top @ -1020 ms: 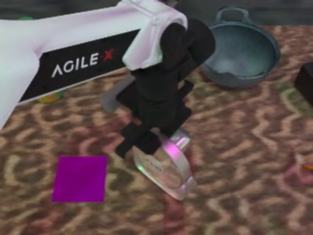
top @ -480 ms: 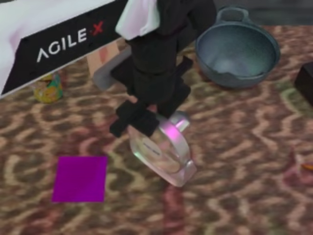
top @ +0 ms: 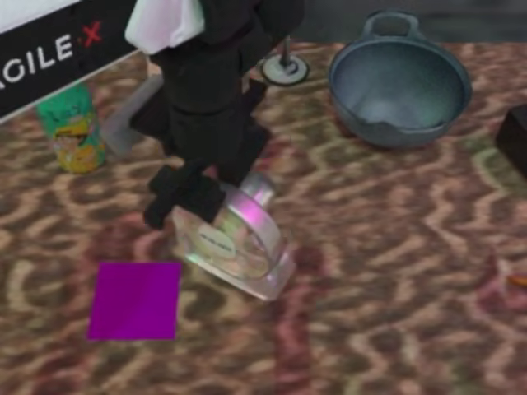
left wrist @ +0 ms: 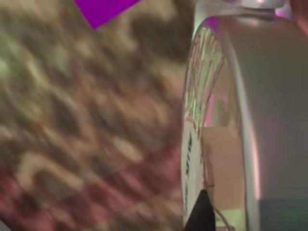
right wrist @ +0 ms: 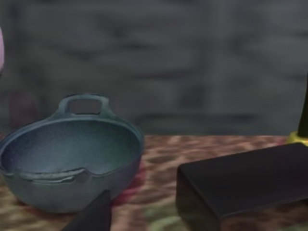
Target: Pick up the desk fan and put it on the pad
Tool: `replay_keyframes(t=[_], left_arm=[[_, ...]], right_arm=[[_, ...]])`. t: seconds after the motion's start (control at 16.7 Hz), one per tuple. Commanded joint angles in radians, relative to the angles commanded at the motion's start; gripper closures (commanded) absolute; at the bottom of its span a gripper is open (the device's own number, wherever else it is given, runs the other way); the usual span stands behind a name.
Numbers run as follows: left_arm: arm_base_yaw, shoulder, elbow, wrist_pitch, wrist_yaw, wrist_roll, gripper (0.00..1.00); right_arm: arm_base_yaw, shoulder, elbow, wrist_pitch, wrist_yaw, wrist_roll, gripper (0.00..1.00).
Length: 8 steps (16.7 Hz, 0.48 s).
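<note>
Brown-and-cream mottled cloth covers the table [top: 395, 271], with a dark blurred wall behind it in the right wrist view.

At the far left stands a yellow-green can [top: 72, 130], just beside the left arm's white and black link. Nearer, on the left, lies the pad [top: 134, 300], a flat magenta square flat on the cloth; one corner of it also shows in the left wrist view [left wrist: 103, 9].

Right of the pad, and apart from it, is the desk fan [top: 235, 243], a silvery translucent disc with a pink-green sheen and a small dark label on its pale face. The left gripper [top: 193, 202] comes down on it from the far side, its black fingers clamped on the fan's far-left rim. From above the fan seems lifted off the cloth and tilted, though I cannot be sure it is clear of the surface. The left wrist view shows the fan's rim [left wrist: 216, 120] edge-on and very close, one black fingertip against it.

Farther back, near the middle, a small round metal stand [top: 286, 68] rests on the cloth. Right of it sits a blue-grey pot [top: 401, 82] with a loop handle, also seen in the right wrist view [right wrist: 67, 154]. At the far right edge lies a black box [top: 514, 138], close beside the pot in the right wrist view [right wrist: 245, 183]. A dark fingertip of the right gripper [right wrist: 94, 216] pokes into that view; whether it is spread or closed I cannot tell.
</note>
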Motion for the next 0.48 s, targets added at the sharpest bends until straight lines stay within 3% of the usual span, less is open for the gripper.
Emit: replay_keyframes(t=[0.48], left_arm=[[0.265,-0.327,-0.366,0.031,-0.003,-0.265,1.00]], right_arm=[[0.000,0.000,0.000,0.000,0.000,0.000,0.00]])
